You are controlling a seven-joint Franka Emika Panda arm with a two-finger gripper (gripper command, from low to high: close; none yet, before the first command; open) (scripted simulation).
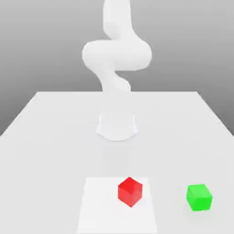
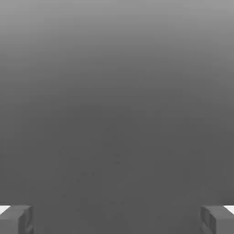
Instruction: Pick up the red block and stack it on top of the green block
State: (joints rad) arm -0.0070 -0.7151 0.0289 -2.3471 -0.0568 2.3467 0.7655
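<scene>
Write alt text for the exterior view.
A red cube rests on a white square on a pale table, with a green cube apart from it toward the exterior view's right. Behind them stands a white robot arm.

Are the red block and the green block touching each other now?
Apart. The exterior view shows bare table between the red block and the green block.

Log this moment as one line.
gripper: open, empty | red block: on white patch | green block: on table, off patch | stack: not yet made
</scene>
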